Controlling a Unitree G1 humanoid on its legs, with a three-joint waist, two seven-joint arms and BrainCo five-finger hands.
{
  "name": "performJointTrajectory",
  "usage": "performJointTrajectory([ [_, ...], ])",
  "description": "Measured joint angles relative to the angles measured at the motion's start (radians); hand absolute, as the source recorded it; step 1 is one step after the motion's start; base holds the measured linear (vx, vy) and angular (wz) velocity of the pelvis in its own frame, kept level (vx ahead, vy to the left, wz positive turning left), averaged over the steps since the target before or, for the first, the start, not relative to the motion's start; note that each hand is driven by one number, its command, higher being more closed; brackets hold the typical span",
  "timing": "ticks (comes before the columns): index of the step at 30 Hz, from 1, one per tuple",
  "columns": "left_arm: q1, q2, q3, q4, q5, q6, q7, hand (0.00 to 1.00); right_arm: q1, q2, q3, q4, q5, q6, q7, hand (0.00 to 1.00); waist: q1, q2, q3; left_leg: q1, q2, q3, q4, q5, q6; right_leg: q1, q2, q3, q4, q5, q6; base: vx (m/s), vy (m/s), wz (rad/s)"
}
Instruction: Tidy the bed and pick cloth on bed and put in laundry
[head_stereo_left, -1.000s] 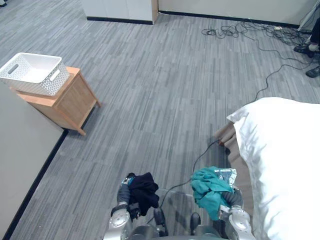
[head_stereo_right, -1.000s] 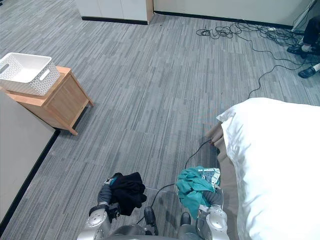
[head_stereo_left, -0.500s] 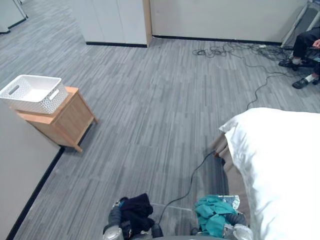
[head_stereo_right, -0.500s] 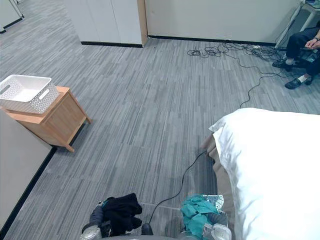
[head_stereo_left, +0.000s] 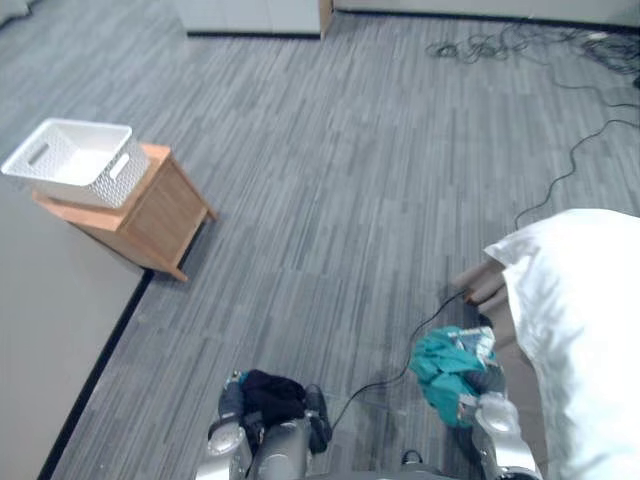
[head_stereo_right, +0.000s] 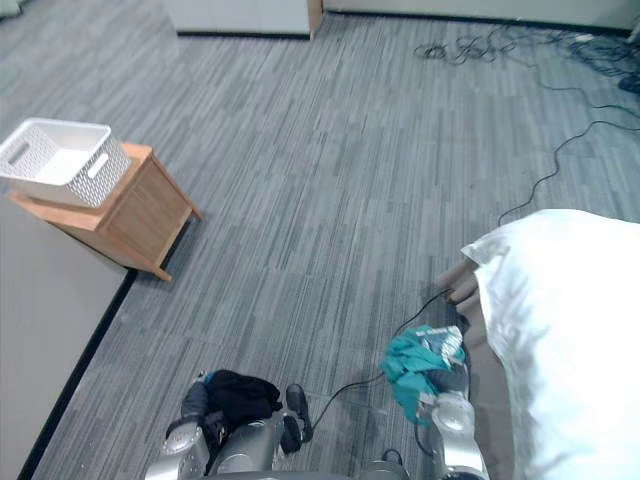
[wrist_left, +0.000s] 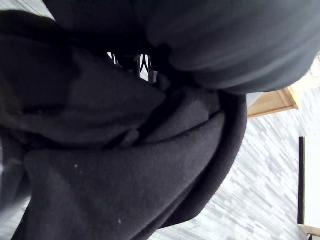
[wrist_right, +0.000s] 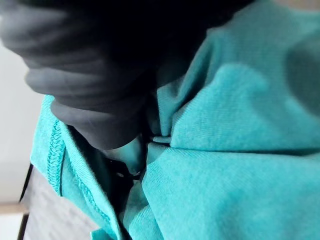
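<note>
Left hand (wrist_left: 235, 45) sits low at the robot's left front, with a black cloth (head_stereo_left: 272, 395) bundled over and against it. This hand is closed on it. Right hand (wrist_right: 90, 75) sits low at the right front, just beside the corner of the bed (head_stereo_left: 590, 320), with a teal cloth (head_stereo_left: 447, 365) heaped on it. Here too the hand is closed on the cloth. Both cloths are off the bed and above the grey floor (head_stereo_left: 330, 180). A white basket (head_stereo_left: 60, 185) stands on a small wooden cabinet (head_stereo_left: 150, 215) to the far left, well apart from both hands. Loose cables (head_stereo_left: 500, 45) lie on the floor at the far side.
</note>
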Motion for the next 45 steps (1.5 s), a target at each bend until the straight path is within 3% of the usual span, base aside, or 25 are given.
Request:
performJointTrajectory([
  [2,0.014,0.006,-0.002,-0.023,0.000,-0.002,0.001,1.00,0.002,0.013,0.011,0.001,-0.018,-0.003,0.009,1.00,-0.004,-0.004,0.002,0.096,-0.020,-0.014,-0.037,-0.029,0.009,-0.103,-0.012,0.053,0.322,0.079,0.070,0.47,0.124,0.08],
  [3,0.012,0.019,-0.012,-0.024,0.000,-0.002,0.001,1.00,0.012,0.019,0.020,0.004,-0.023,-0.004,0.014,1.00,-0.010,-0.012,0.005,0.170,-0.031,-0.039,-0.081,-0.038,0.021,-0.180,-0.010,0.060,0.548,0.106,0.065,0.47,0.082,0.35],
  [4,0.012,0.021,-0.014,-0.024,-0.001,-0.002,0.002,1.00,0.017,0.023,0.020,0.006,-0.023,-0.003,0.014,1.00,-0.018,-0.013,0.006,0.208,-0.034,-0.057,-0.099,-0.040,0.024,-0.210,-0.008,0.047,0.634,0.096,0.054,0.56,0.009,0.68],
  [5,0.012,0.027,-0.032,-0.026,-0.001,-0.002,0.005,1.00,0.028,0.024,0.020,0.005,-0.023,-0.003,0.015,1.00,-0.041,-0.007,0.011,0.296,-0.031,-0.118,-0.150,-0.043,0.027,-0.264,-0.006,-0.037,0.754,0.038,-0.032,0.46,-0.041,0.64],
  [7,0.011,0.033,-0.039,-0.028,-0.002,-0.002,0.005,1.00,0.030,0.023,0.019,0.001,-0.023,-0.003,0.015,1.00,-0.061,0.001,0.018,0.363,-0.005,-0.167,-0.185,-0.054,0.014,-0.326,0.014,-0.108,0.758,-0.021,-0.108,0.49,-0.149,0.68],
  [10,-0.014,0.039,-0.054,-0.023,-0.002,-0.002,0.005,1.00,0.047,0.024,0.014,-0.034,-0.023,-0.003,0.015,1.00,-0.093,0.015,0.035,0.418,0.059,-0.243,-0.191,-0.074,-0.018,-0.448,0.058,-0.159,0.456,-0.063,-0.119,0.45,-0.294,1.01],
  [12,-0.033,0.046,-0.069,-0.017,0.000,-0.002,0.004,1.00,0.052,0.024,0.004,-0.064,-0.022,-0.003,0.008,1.00,-0.115,0.014,0.034,0.443,0.112,-0.263,-0.188,-0.121,-0.098,-0.459,0.079,-0.135,0.038,0.090,-0.115,0.54,-0.474,1.10],
  [13,-0.038,0.042,-0.067,-0.007,0.003,-0.002,0.004,1.00,0.058,0.018,0.004,-0.071,-0.022,-0.004,0.007,1.00,-0.112,0.021,0.036,0.478,0.156,-0.265,-0.189,-0.157,-0.159,-0.423,0.114,-0.135,-0.054,0.310,-0.168,0.53,-0.457,0.44],
  [14,-0.042,0.025,-0.064,0.005,0.003,0.000,0.006,1.00,0.036,0.010,0.005,-0.064,-0.022,-0.003,0.008,1.00,-0.098,0.061,0.041,0.482,0.191,-0.262,-0.186,-0.156,-0.167,-0.414,0.150,-0.154,-0.044,0.304,-0.171,0.47,-0.402,0.10],
  [16,-0.058,0.006,-0.072,0.007,0.007,0.001,0.002,1.00,0.006,0.020,-0.033,-0.079,-0.022,-0.003,0.006,1.00,-0.106,0.065,0.067,0.533,0.199,-0.257,-0.204,-0.063,-0.220,-0.527,0.126,-0.131,0.278,0.135,-0.185,0.37,-0.353,0.14],
  [17,-0.040,-0.002,-0.069,0.002,0.007,-0.004,0.003,1.00,0.010,0.022,-0.027,-0.080,-0.023,-0.003,0.007,1.00,-0.109,0.067,0.059,0.556,0.204,-0.280,-0.194,-0.060,-0.223,-0.510,0.132,-0.116,0.272,0.103,-0.163,0.26,-0.292,0.40],
  [18,-0.031,0.005,-0.066,0.007,0.008,-0.012,0.002,1.00,0.024,0.024,-0.015,-0.083,-0.023,-0.004,0.009,1.00,-0.109,0.060,0.053,0.559,0.206,-0.291,-0.162,-0.064,-0.227,-0.493,0.136,-0.121,0.259,0.072,-0.203,0.33,-0.372,0.29],
  [19,-0.026,-0.004,-0.069,0.015,0.007,-0.012,0.001,1.00,0.030,0.014,-0.001,-0.075,-0.024,-0.003,0.012,1.00,-0.112,0.099,0.043,0.509,0.262,-0.303,-0.021,-0.065,-0.230,-0.456,0.171,-0.154,0.251,0.028,-0.200,0.43,-0.418,0.16],
  [22,0.014,-0.023,-0.042,0.015,-0.003,-0.012,0.003,1.00,0.034,0.007,0.040,-0.073,-0.023,0.002,0.015,1.00,-0.101,0.150,0.066,0.211,0.406,-0.337,0.635,0.160,-0.179,-0.254,0.288,-0.207,0.085,0.019,-0.268,0.48,-0.361,-0.02],
  [23,0.020,-0.033,-0.041,0.015,-0.015,-0.012,0.002,1.00,0.034,0.003,0.046,-0.073,-0.023,0.002,0.013,1.00,-0.087,0.155,0.077,0.147,0.420,-0.333,0.796,0.121,-0.140,-0.178,0.311,-0.210,0.037,0.020,-0.279,0.45,-0.254,-0.09],
  [26,0.035,-0.043,-0.038,-0.007,-0.038,-0.012,0.003,1.00,0.028,-0.022,0.055,-0.089,-0.022,0.002,0.011,1.00,-0.051,0.122,0.086,0.000,0.359,-0.232,0.886,0.010,-0.095,-0.028,0.319,-0.190,-0.084,0.003,-0.299,0.44,-0.180,-0.07],
  [29,0.043,-0.054,-0.031,-0.061,-0.038,-0.014,0.002,1.00,-0.002,-0.037,0.056,-0.120,-0.017,0.002,0.019,1.00,-0.026,0.108,0.085,-0.115,0.219,-0.123,0.530,-0.079,-0.117,0.068,0.304,-0.191,-0.179,-0.018,-0.276,0.45,-0.086,0.02],
  [34,0.053,-0.074,-0.029,-0.099,-0.036,-0.015,-0.016,1.00,-0.025,-0.061,0.054,-0.119,-0.021,0.001,0.030,1.00,0.007,0.087,0.076,-0.178,0.108,0.074,-0.004,0.016,-0.125,0.231,0.268,-0.220,-0.292,-0.069,-0.186,0.58,0.012,0.15],
  [35,0.056,-0.074,-0.027,-0.104,-0.036,-0.015,-0.017,1.00,-0.023,-0.063,0.054,-0.113,-0.023,0.001,0.030,1.00,0.014,0.090,0.066,-0.183,0.104,0.090,-0.010,0.065,-0.066,0.272,0.265,-0.221,-0.303,-0.084,-0.160,0.68,0.097,0.04],
  [36,0.075,-0.070,-0.027,-0.104,-0.036,-0.015,-0.018,1.00,-0.018,-0.060,0.057,-0.089,-0.025,0.001,0.032,1.00,0.030,0.055,0.028,-0.164,0.071,0.102,-0.012,0.166,0.095,0.293,0.231,-0.217,-0.289,-0.104,-0.127,0.88,0.109,0.30],
  [37,0.076,-0.074,-0.016,-0.104,-0.036,-0.013,-0.018,1.00,-0.019,-0.045,0.058,-0.069,-0.028,0.002,0.035,1.00,0.025,0.006,-0.007,-0.157,0.016,0.101,-0.012,0.128,0.141,0.270,0.171,-0.227,-0.205,-0.100,-0.106,0.76,0.092,0.32],
  [38,0.070,-0.074,-0.017,-0.104,-0.036,-0.012,-0.020,1.00,-0.021,-0.040,0.058,-0.063,-0.030,0.002,0.035,1.00,0.028,-0.006,-0.010,-0.147,0.004,0.098,-0.003,0.116,0.150,0.240,0.145,-0.221,-0.120,-0.092,-0.092,0.76,0.139,0.39],
  [40,0.069,-0.069,-0.001,-0.099,-0.036,-0.003,-0.018,1.00,-0.026,-0.008,0.059,-0.054,-0.055,0.002,0.037,1.00,0.028,-0.023,-0.011,-0.045,-0.026,0.045,-0.002,0.031,0.117,0.076,0.083,-0.178,0.373,0.024,-0.030,0.77,0.159,0.39],
  [43,0.082,-0.057,-0.010,-0.093,-0.036,0.003,-0.009,1.00,-0.005,-0.008,0.099,-0.033,-0.063,0.002,0.037,1.00,0.007,-0.012,-0.010,0.174,-0.060,-0.074,-0.088,-0.007,0.089,-0.043,0.046,-0.181,0.745,-0.012,-0.102,0.64,0.038,0.80],
  [45,0.079,-0.047,-0.012,-0.093,-0.036,0.001,0.004,1.00,0.012,-0.006,0.116,-0.036,-0.063,-0.003,0.037,1.00,-0.011,-0.004,-0.013,0.272,-0.055,-0.163,-0.137,-0.007,0.089,-0.133,0.037,-0.216,0.747,-0.050,-0.162,0.56,-0.114,1.38],
])
